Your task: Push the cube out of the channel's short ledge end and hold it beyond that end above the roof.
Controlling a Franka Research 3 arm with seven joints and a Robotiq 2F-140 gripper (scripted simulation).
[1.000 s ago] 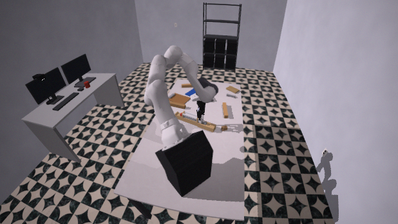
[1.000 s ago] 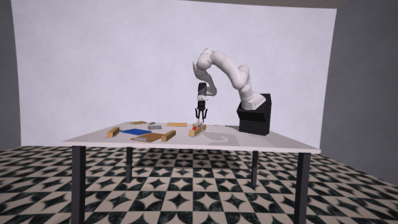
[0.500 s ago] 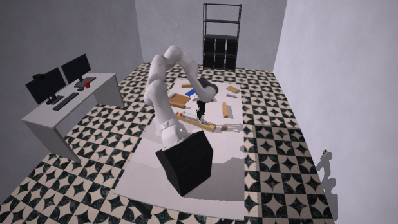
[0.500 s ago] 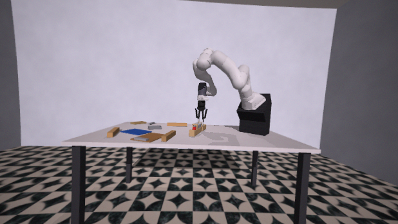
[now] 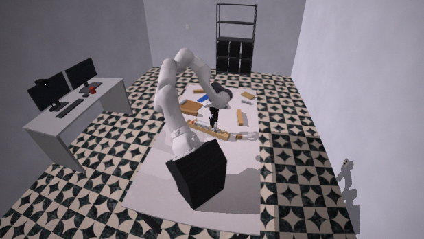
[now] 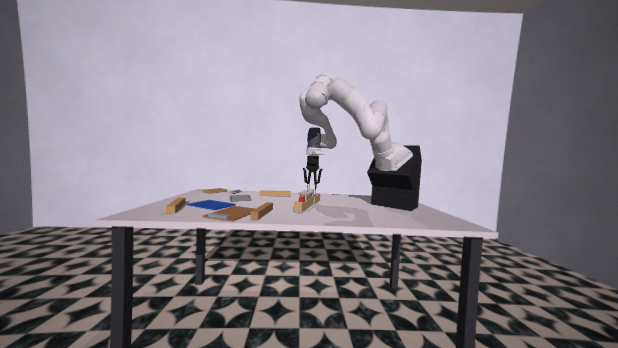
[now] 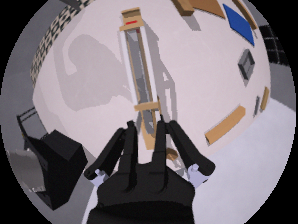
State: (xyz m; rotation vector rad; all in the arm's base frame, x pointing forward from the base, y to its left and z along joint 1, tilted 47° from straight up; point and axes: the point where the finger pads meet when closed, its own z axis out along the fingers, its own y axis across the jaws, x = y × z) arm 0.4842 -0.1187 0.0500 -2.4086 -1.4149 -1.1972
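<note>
The channel (image 5: 206,130) is a long wooden trough with a clear roof, lying on the white table. It also shows in the exterior view (image 6: 306,201) and the wrist view (image 7: 141,70). The red cube (image 5: 194,121) sits at the channel's end farthest from the robot base, seen in the exterior view (image 6: 301,199) and the wrist view (image 7: 135,23). My gripper (image 5: 213,128) (image 6: 312,186) points straight down over the channel's other half, just above its roof. Its fingers stand slightly apart on either side of the channel line, with nothing gripped between them.
A wooden block (image 5: 239,117) and a small wooden piece (image 5: 239,137) lie right of the channel. A wooden board (image 5: 189,107), a blue sheet (image 5: 203,99), a grey item (image 5: 247,101) and more blocks (image 5: 248,95) lie beyond. The black robot pedestal (image 5: 199,172) stands near.
</note>
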